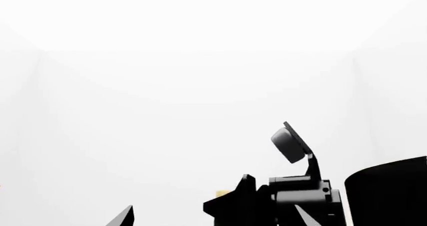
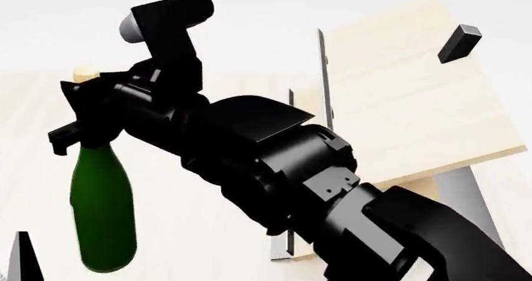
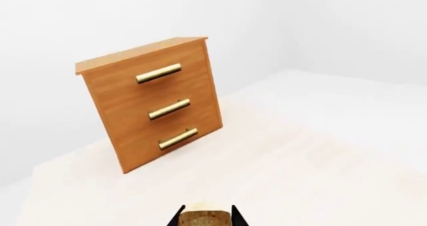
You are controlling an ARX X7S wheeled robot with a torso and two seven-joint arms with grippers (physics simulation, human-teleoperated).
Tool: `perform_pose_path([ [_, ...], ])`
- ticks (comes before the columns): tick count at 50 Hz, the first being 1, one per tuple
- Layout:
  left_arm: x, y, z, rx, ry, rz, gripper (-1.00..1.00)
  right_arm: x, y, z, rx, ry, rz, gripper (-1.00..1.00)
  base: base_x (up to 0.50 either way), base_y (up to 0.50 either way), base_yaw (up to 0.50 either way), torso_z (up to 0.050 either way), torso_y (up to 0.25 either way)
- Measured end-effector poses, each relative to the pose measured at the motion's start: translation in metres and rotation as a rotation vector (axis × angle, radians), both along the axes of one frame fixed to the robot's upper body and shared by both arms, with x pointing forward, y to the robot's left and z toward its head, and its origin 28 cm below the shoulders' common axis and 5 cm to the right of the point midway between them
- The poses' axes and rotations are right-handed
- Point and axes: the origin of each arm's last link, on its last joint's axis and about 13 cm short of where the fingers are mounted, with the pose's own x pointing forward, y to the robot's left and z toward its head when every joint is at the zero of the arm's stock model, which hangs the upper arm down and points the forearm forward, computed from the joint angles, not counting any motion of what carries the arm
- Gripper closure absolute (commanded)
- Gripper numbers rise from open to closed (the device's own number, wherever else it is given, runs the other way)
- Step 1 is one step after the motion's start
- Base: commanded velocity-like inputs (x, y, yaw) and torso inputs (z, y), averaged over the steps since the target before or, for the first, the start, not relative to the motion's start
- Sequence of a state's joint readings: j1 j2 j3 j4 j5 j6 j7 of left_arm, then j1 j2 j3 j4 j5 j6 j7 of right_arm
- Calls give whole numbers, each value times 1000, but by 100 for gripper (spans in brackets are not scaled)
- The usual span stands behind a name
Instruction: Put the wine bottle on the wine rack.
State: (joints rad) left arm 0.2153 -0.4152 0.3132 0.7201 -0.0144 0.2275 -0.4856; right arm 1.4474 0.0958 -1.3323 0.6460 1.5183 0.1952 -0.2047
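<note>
White walls and a pale wooden tabletop [image 2: 25, 106] fill the background of the head view. Over this surface the right gripper [image 2: 91, 109] is closed around the neck of the wine bottle [image 2: 104, 212], just under the cream cork [image 2: 83, 74], which shows a little above the black fingers. The dark green body of the bottle hangs below the gripper, nearly upright, with its bottom close to the lower edge of the view; I cannot tell if it touches the tabletop. The black right arm [image 2: 283, 162] crosses the picture diagonally and covers part of the wine rack [image 2: 415, 88], whose light wooden boards stand tilted at the right, apart from the bottle. A thin black metal edge [image 2: 323, 75] runs along the side of the boards.

From the right wrist view, the cork top [image 3: 203, 217] sits between the two dark fingertips, and a brown drawer cabinet [image 3: 153, 103] with three brass handles [image 3: 169, 109] stands farther on the same surface.

For the left gripper [image 1: 213, 213], the left wrist view shows two dark fingertips set apart, with the black right arm beyond them, so this gripper is open.
</note>
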Motion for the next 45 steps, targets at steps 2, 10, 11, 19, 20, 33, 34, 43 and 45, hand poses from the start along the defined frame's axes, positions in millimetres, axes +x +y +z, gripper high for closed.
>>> perform_pose_path([
  [2, 0, 0, 0, 0, 0, 0, -100, 1, -3, 6, 21, -7, -15, 100, 0, 0, 0, 0, 5],
  [10, 0, 0, 1, 0, -1, -2, -100, 3, -19, 33, 126, -25, -83, 100, 0, 0, 0, 0, 0],
  [11, 0, 0, 1, 0, -2, -2, -100, 3, -21, 36, 141, -26, -92, 100, 0, 0, 0, 0, 0],
  [19, 0, 0, 0, -2, -2, -3, -100, 1, -41, 62, 274, -21, -167, 100, 0, 0, 0, 0, 1],
  [20, 0, 0, 0, -2, -2, -3, -100, 0, -43, 65, 292, -19, -177, 100, 0, 0, 0, 0, 0],
  [33, -1, 0, 0, -5, -4, -7, -100, -11, -80, 97, 486, 20, -305, 100, 0, 0, 0, 0, 0],
  [34, -1, 0, 0, -5, -4, -7, -100, -12, -83, 98, 498, 25, -316, 100, 0, 0, 0, 0, 0],
  [43, -2, 0, 1, -5, -7, -10, -100, -13, -113, 107, 581, 52, -418, 100, 0, 0, 0, 0, 1],
  [45, -2, 0, 1, -5, -7, -10, -100, -13, -119, 108, 595, 55, -440, 100, 0, 0, 0, 0, 0],
])
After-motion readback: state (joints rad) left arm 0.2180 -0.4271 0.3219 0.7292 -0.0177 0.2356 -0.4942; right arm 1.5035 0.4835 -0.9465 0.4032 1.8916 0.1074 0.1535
